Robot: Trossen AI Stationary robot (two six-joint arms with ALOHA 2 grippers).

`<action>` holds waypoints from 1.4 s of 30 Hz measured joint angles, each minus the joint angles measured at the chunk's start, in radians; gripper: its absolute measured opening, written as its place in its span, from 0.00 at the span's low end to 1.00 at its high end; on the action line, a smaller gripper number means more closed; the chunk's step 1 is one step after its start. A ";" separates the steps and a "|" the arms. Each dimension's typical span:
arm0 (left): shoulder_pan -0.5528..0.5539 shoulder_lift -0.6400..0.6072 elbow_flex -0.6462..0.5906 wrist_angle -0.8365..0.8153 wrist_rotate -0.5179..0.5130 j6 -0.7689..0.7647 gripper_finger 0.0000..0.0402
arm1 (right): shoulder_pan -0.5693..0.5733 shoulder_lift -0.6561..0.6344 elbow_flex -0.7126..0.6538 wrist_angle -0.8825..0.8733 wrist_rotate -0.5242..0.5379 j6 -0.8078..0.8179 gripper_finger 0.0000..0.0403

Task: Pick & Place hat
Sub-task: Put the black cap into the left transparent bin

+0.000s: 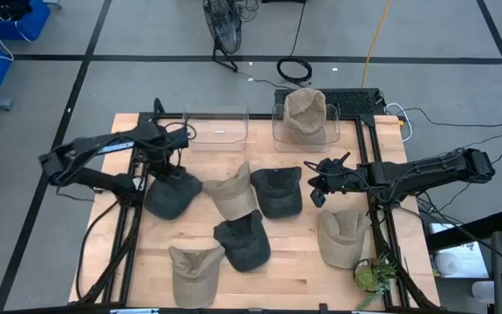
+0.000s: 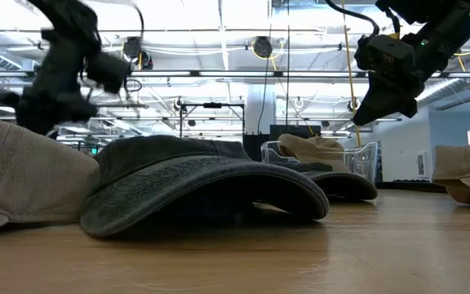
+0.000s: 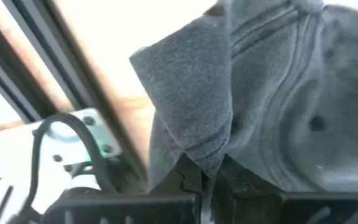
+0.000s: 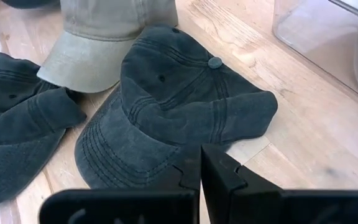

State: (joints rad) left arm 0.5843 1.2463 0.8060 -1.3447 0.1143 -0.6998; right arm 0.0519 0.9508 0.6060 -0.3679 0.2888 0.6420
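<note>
My left gripper (image 1: 167, 171) is near the table's left edge, shut on a dark grey cap (image 1: 172, 195). In the left wrist view the cap's (image 3: 278, 106) cloth rises from between the fingers. My right gripper (image 1: 319, 187) is shut and touches nothing. It hangs in the air (image 2: 367, 108) just right of another dark grey cap (image 1: 279, 192), which lies flat with its brim (image 4: 123, 162) toward the table's near edge. A tan hat (image 1: 305, 113) sits in the right clear bin (image 1: 277, 131). My left gripper pinches a peaked fold of the dark cap's cloth (image 3: 199, 146) between its two fingers, at an edge of the crown, coming from above. The rest of the cap bunches below the gripper. I cannot tell whether it is clear of the table.
More caps lie on the wooden table: tan ones (image 1: 234, 194), (image 1: 193, 272), (image 1: 342, 237) and a dark one (image 1: 242, 244). An empty clear bin (image 1: 217, 127) stands at the far edge. A small plant (image 1: 373, 276) sits at the near right corner.
</note>
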 joint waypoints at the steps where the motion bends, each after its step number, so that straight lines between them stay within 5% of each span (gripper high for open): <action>1: -0.026 -0.037 0.021 -0.007 0.000 -0.034 0.02 | 0.000 0.000 0.000 0.000 0.000 -0.003 0.00; 9: -0.155 -0.255 0.240 0.035 -0.092 -0.234 0.01 | -0.023 0.000 0.000 0.000 0.001 -0.011 0.00; 17: -0.157 -0.213 0.392 0.358 -0.345 -0.133 0.01 | -0.048 0.000 0.000 0.036 0.000 -0.037 0.00; 31: 0.039 0.037 0.371 0.862 -0.457 0.070 0.01 | -0.052 0.000 0.000 0.117 -0.001 -0.027 0.00; 42: 0.112 0.096 0.117 1.180 -0.439 -0.038 0.01 | -0.052 0.000 0.000 0.117 -0.001 -0.028 0.00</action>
State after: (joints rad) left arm 0.6960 1.3428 0.9230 -0.1649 -0.3245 -0.7382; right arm -0.0006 0.9512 0.6060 -0.2512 0.2874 0.6136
